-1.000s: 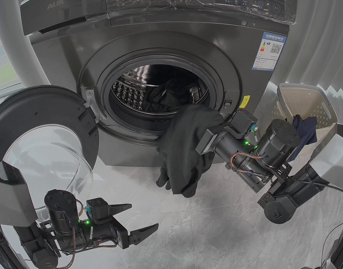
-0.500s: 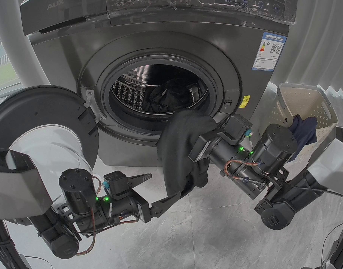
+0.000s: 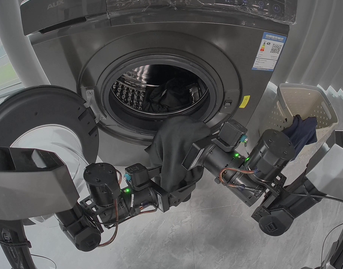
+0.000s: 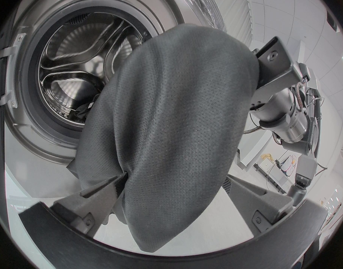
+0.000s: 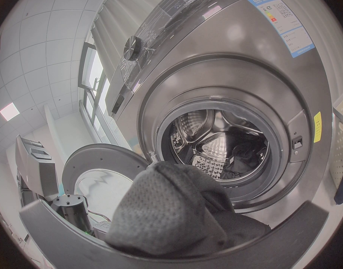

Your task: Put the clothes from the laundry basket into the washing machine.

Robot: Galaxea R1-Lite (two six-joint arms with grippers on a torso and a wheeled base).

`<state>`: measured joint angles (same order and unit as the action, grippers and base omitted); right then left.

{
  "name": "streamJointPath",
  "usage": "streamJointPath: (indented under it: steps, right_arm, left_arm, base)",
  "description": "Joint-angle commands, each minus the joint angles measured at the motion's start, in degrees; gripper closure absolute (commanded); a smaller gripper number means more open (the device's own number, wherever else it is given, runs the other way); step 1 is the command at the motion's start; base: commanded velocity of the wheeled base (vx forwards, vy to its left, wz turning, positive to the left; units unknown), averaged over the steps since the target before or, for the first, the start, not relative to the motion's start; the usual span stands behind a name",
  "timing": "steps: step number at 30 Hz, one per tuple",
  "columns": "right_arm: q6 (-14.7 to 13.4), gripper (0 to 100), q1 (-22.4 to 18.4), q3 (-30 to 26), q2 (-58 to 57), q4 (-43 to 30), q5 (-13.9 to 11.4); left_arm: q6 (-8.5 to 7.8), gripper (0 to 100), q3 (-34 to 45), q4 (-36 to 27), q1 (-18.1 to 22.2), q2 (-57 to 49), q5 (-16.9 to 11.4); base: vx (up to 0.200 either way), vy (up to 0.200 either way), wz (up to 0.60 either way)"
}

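A dark grey garment [image 3: 167, 157] hangs from my right gripper [image 3: 186, 146], which is shut on it just below the washing machine's [image 3: 223, 53] open drum mouth [image 3: 160, 90]. The cloth covers the right fingers [image 5: 179, 210]. My left gripper [image 3: 177, 193] sits under the hanging end, open, with the garment [image 4: 171, 124] draped between its spread fingers [image 4: 104, 191]. More dark clothes [image 3: 167, 94] lie inside the drum. The beige laundry basket [image 3: 309, 101] stands at the right with a dark blue garment [image 3: 302, 129] over its rim.
The round washer door [image 3: 40, 113] is swung open to the left, close to my left arm. Grey tiled floor [image 3: 216, 236] lies free in front of the machine. A white curtain [image 3: 320, 38] hangs behind the basket.
My left arm has moved right, bringing its open fingers around the garment's lower end. The right gripper with the garment has shifted slightly left.
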<state>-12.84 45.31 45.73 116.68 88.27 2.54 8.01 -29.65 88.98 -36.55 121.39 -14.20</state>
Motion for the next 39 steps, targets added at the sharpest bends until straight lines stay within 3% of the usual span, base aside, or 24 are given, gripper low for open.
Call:
streamJointPath:
  steps: [1,11,18,26,34,35,39]
  right_arm:
    - [0.0,100,0.21,-0.2,0.13,0.06,0.01]
    - [-0.17,100,1.27,-0.11,0.39,-0.03,0.19]
    - [-0.35,100,2.15,-0.2,0.22,-0.03,0.72]
    - [-0.43,100,2.24,-0.46,-1.1,-0.21,1.16]
    - [-0.87,100,2.24,-2.22,-1.72,0.06,1.16]
    - [-0.87,100,2.24,-2.31,-1.8,0.06,1.16]
    - [-1.05,100,2.15,-2.75,-2.24,0.06,1.16]
  left_arm:
    - [-0.1,0,-1.73,0.41,-0.28,2.53,0.14]
    - [-0.1,0,-3.84,0.41,-0.89,4.47,0.32]
    - [-0.01,0,-8.67,0.41,0.07,8.86,3.13]
    - [-0.1,0,-11.92,0.41,1.83,11.94,3.74]
    - [-0.1,0,-15.09,0.41,2.45,13.34,7.43]
    - [-0.01,100,-15.26,0.41,2.45,13.34,7.79]
    - [0.43,100,-16.76,0.41,3.32,13.17,9.28]
  base:
    - [0.0,0.0,0.0]
    - [0.0,0.0,0.0]
    - [0.0,0.0,0.0]
    - [0.0,0.0,0.0]
    - [0.0,0.0,0.0]
    - [0.0,0.0,0.0]
    - [0.0,0.0,0.0]
